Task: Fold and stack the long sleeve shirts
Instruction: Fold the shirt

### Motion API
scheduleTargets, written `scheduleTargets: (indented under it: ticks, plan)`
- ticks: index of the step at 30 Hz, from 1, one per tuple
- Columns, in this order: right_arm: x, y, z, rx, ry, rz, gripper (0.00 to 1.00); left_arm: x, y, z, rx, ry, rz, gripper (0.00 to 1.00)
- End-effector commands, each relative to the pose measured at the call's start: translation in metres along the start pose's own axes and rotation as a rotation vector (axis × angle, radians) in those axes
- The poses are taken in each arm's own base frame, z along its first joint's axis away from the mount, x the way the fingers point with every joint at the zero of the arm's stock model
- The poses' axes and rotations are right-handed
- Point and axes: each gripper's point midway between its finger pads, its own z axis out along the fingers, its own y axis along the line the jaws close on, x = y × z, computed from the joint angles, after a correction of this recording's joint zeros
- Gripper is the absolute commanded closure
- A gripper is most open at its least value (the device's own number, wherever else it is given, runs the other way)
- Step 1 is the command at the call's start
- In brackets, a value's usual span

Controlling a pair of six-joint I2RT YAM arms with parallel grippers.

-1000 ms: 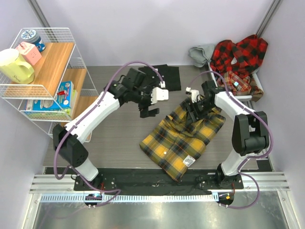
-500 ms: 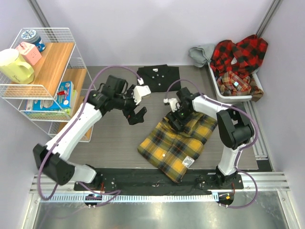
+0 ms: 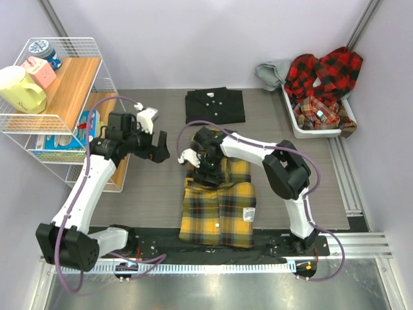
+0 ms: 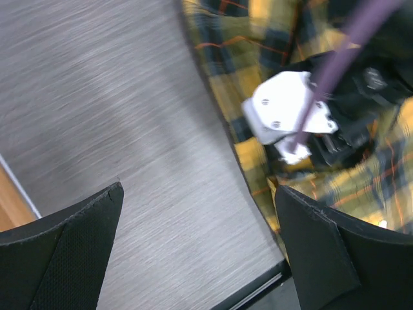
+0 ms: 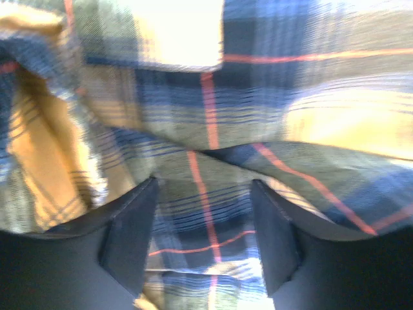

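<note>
Here, the yellow-and-black plaid shirt (image 3: 216,213) lies folded into a rough rectangle on the dark bench (image 3: 151,190). It sits at the middle of the near side, its near edge close to the black strip along the front.

The right pincer (image 3: 205,163) is down on the middle of the shirt, with the right arm reaching across from the right. In the right wrist view the pincer (image 5: 205,187) has its two fingers partway apart. The plaid (image 5: 213,103) lies beneath and beyond them, but they do not grip it. The cloth around the pincer is rumpled, not flat.

The left pincer (image 3: 158,147) hangs over bare bench to the left of the shirt's far end, near it but apart from it. Its jaws are spread wide and hold nothing. From the left wrist view the pincer (image 4: 197,194) frames grey bench, and the plaid shirt (image 4: 232,26) comes in from the upper right. The right arm's white wrist piece rests on that cloth.

A plain black shirt (image 3: 215,106) lies folded flat at the far middle of the bench, well apart from both pincers. Red-and-black plaid shirts (image 3: 322,74) are heaped in and over a white bin (image 3: 310,132) at the far right corner. A wire shelf (image 3: 64,40) stands along the left side.
</note>
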Motion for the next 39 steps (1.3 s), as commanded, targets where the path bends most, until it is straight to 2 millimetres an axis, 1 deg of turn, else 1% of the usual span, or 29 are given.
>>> scheduleTargets:
  ticks: [1, 2, 3, 5, 6, 7, 8, 9, 10, 11, 12, 13, 14, 15, 17, 18, 20, 23, 24, 29, 30, 31, 32, 33, 35, 36, 37, 38, 39]
  plan:
    - [-0.027, -0.042, -0.057, 0.117, -0.133, -0.001, 0.31, -0.016, 0.019, 0.011, -0.005, -0.049, -0.176, 0.01]
    - [-0.032, -0.046, -0.071, 0.129, -0.174, 0.023, 0.29, -0.012, 0.021, 0.022, 0.011, -0.017, -0.209, 0.02]
    - [-0.033, -0.052, -0.096, 0.135, -0.249, 0.069, 0.28, -0.012, 0.018, 0.027, 0.039, -0.005, -0.223, 0.03]
    - [-0.026, -0.054, -0.115, 0.124, -0.306, 0.162, 0.28, -0.013, 0.012, 0.043, 0.111, 0.012, -0.276, 0.11]
    - [-0.018, -0.062, -0.126, 0.128, -0.339, 0.215, 0.28, -0.014, 0.011, 0.049, 0.128, 0.014, -0.291, 0.13]
    - [-0.012, -0.058, -0.133, 0.108, -0.37, 0.25, 0.28, -0.018, 0.013, 0.057, 0.136, 0.002, -0.296, 0.17]
    - [-0.007, -0.058, -0.136, 0.098, -0.384, 0.317, 0.3, -0.015, 0.013, 0.069, 0.154, 0.028, -0.313, 0.19]
    - [-0.002, -0.062, -0.136, 0.104, -0.396, 0.351, 0.3, -0.019, 0.01, 0.077, 0.167, 0.035, -0.3, 0.21]
    - [0.014, -0.065, -0.134, 0.093, -0.395, 0.414, 0.31, -0.021, 0.011, 0.085, 0.169, 0.042, -0.294, 0.23]
    - [0.021, -0.065, -0.131, 0.085, -0.39, 0.459, 0.34, -0.012, 0.015, 0.101, 0.169, 0.085, -0.311, 0.24]
    - [0.025, -0.071, -0.128, 0.099, -0.396, 0.484, 0.35, -0.016, 0.014, 0.109, 0.171, 0.086, -0.301, 0.25]
    - [0.043, -0.078, -0.119, 0.11, -0.372, 0.54, 0.37, -0.015, 0.015, 0.116, 0.169, 0.096, -0.306, 0.28]
    - [0.047, -0.083, -0.117, 0.12, -0.374, 0.59, 0.4, -0.014, 0.017, 0.126, 0.171, 0.098, -0.303, 0.3]
    - [0.051, -0.093, -0.115, 0.145, -0.385, 0.613, 0.42, -0.006, 0.019, 0.14, 0.171, 0.132, -0.313, 0.32]
    - [0.067, -0.111, -0.11, 0.172, -0.379, 0.69, 0.43, -0.01, 0.02, 0.156, 0.188, 0.132, -0.311, 0.34]
    - [0.07, -0.119, -0.111, 0.189, -0.387, 0.725, 0.44, -0.001, 0.021, 0.168, 0.203, 0.164, -0.324, 0.36]
    - [0.084, -0.137, -0.11, 0.213, -0.387, 0.787, 0.46, -0.005, 0.016, 0.178, 0.233, 0.163, -0.317, 0.39]
    - [0.092, -0.153, -0.112, 0.232, -0.407, 0.843, 0.47, -0.003, 0.009, 0.195, 0.283, 0.173, -0.318, 0.39]
    - [0.095, -0.157, -0.107, 0.23, -0.402, 0.858, 0.47, -0.004, 0.009, 0.2, 0.292, 0.162, -0.313, 0.39]
    - [0.093, -0.178, -0.096, 0.237, -0.432, 0.906, 0.43, -0.007, 0.009, 0.223, 0.301, 0.153, -0.327, 0.39]
    - [0.094, -0.181, -0.09, 0.227, -0.432, 0.918, 0.43, -0.006, 0.01, 0.227, 0.297, 0.156, -0.335, 0.41]
    - [0.092, -0.184, -0.09, 0.23, -0.44, 0.924, 0.42, -0.008, 0.012, 0.23, 0.291, 0.147, -0.331, 0.43]
    - [0.091, -0.189, -0.09, 0.235, -0.452, 0.933, 0.42, -0.004, 0.015, 0.235, 0.284, 0.159, -0.339, 0.45]
    - [0.09, -0.191, -0.087, 0.233, -0.453, 0.939, 0.42, -0.007, 0.015, 0.237, 0.286, 0.154, -0.337, 0.51]
    - [0.089, -0.194, -0.082, 0.218, -0.457, 0.948, 0.5, -0.008, 0.02, 0.241, 0.272, 0.151, -0.335, 0.58]
    - [0.089, -0.195, -0.081, 0.21, -0.46, 0.952, 0.57, -0.007, 0.022, 0.242, 0.268, 0.152, -0.34, 0.66]
    - [0.087, -0.197, -0.082, 0.202, -0.475, 0.95, 0.7, -0.007, 0.024, 0.242, 0.264, 0.148, -0.343, 0.71]
    - [0.087, -0.201, -0.081, 0.202, -0.483, 0.954, 0.8, -0.008, 0.028, 0.244, 0.253, 0.135, -0.344, 0.75]
    - [0.088, -0.204, -0.082, 0.209, -0.489, 0.965, 0.89, -0.01, 0.033, 0.244, 0.233, 0.124, -0.349, 0.84]
